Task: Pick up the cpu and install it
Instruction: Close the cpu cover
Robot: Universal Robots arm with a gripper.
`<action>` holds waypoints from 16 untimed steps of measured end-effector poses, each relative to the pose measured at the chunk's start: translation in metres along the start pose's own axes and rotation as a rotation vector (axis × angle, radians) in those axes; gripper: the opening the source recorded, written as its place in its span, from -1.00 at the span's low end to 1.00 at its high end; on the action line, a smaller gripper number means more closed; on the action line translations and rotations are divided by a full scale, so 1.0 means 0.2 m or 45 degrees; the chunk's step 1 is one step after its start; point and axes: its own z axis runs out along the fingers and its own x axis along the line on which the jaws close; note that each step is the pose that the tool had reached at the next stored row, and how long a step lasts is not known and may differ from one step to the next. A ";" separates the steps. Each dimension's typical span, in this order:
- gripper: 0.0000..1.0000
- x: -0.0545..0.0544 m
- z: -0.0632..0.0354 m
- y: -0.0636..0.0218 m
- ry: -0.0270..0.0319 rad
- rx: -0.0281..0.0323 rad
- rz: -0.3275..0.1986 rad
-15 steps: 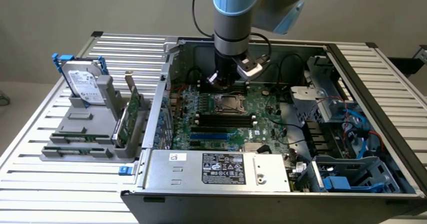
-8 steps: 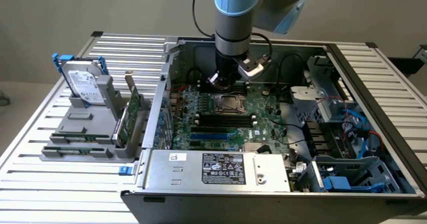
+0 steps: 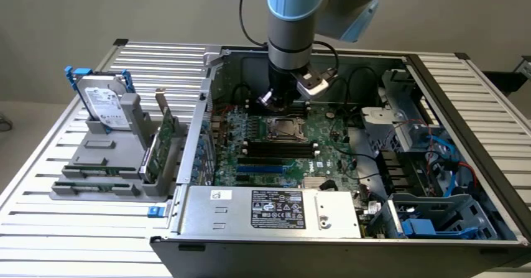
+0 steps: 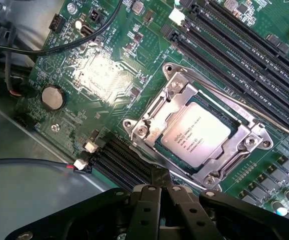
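1. Inside the open grey computer case (image 3: pixel 464 135) on a slatted metal surface (image 3: pixel 50 228), the small flat square cpu with its silvery-grey top plate (image 4: pixel 202 134) lies seated in the square metal socket frame (image 4: pixel 149 112) on the green motherboard (image 4: pixel 104 75).

2. The chip sits flat within the frame's opening, printed side up, with the frame's edges bordering it on all sides. By that showing, the pick-up and placement look done.

3. The frame's thin wire lever (image 4: pixel 219 97) runs along one side of the socket. Whether the frame is fully latched over the chip cannot be told, so locking may be what is left.

4. Being square, the cpu has no true long axis. Its edges line up with the socket frame, and both run parallel to the black memory slots (image 4: pixel 234 45) beside them; its lines of print run across that direction.

5. The robot arm's black hand (image 4: pixel 159 210) hangs above the board, just off one corner of the socket and clear of the chip. It carries nothing, with its fingers (image 4: pixel 147 207) drawn close together, almost touching.

6. In the exterior view, the arm (image 3: pixel 292 23) reaches down into the case over the socket, well apart from the silver hard drive with blue handles (image 3: pixel 104 101) standing in a grey rack at that view's left.
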 end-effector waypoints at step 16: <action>-0.79 0.01 0.010 0.011 -0.0056 0.0037 -0.030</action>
